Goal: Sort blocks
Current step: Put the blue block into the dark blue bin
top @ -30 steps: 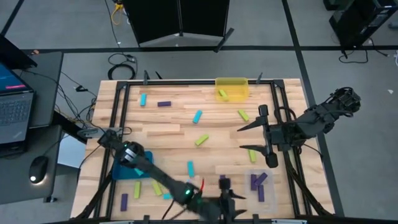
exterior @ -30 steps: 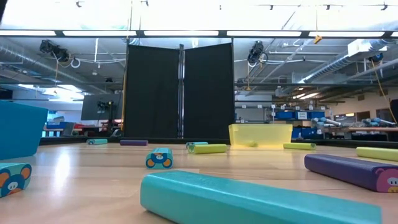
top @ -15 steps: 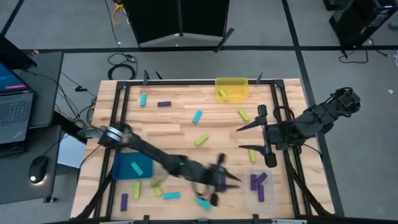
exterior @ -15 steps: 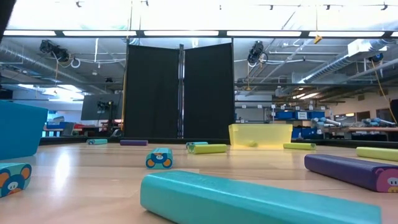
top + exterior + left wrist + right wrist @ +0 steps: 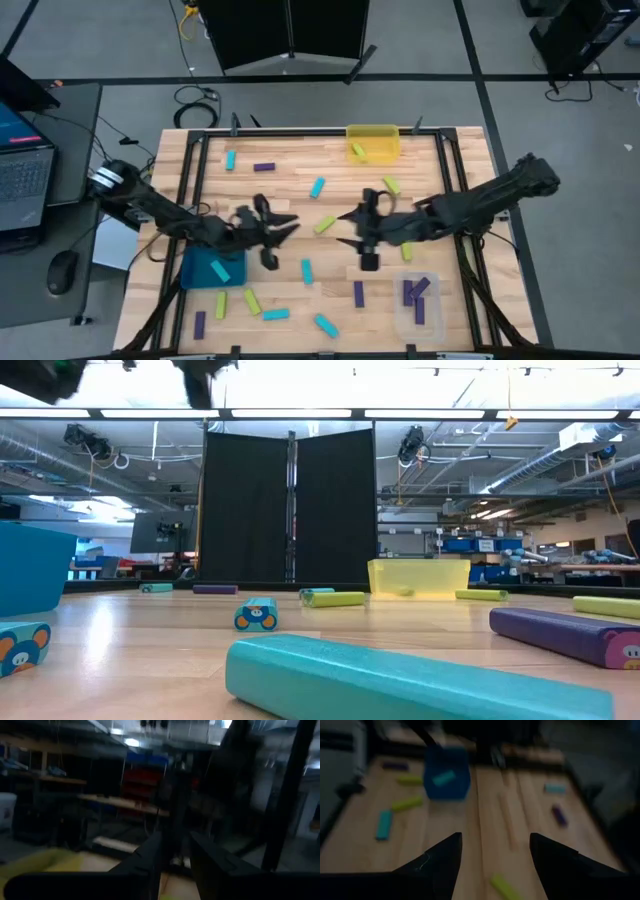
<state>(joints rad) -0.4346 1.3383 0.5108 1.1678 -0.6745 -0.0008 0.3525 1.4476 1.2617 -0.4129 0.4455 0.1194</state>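
Observation:
Small cyan, dark purple and yellow-green blocks lie flat all over the wooden table. My left gripper (image 5: 283,226) hovers left of the middle, just beyond the teal bin (image 5: 198,278), and points toward the table's right edge. My right gripper (image 5: 345,229) faces it from the right, open and with nothing in it, slanting down toward the teal bin (image 5: 447,775). A yellow-green block (image 5: 325,225) lies between the two grippers. A cyan block (image 5: 307,270) and a purple one (image 5: 358,293) lie nearer the table's front. Blur hides what the left gripper carries, if anything.
The teal bin holds a cyan block (image 5: 222,268). A yellow bin (image 5: 372,133) stands at the far edge and a clear bin (image 5: 402,305) with purple blocks at the near right. Black frame rails (image 5: 195,180) run along both sides. A laptop (image 5: 20,170) sits off the table, left.
My left gripper has swept fast from the table's near edge toward the left and far side, ending beside the teal bin. In the last half second my right gripper has moved from the right side toward the table's middle and sunk lower. No block has visibly moved.

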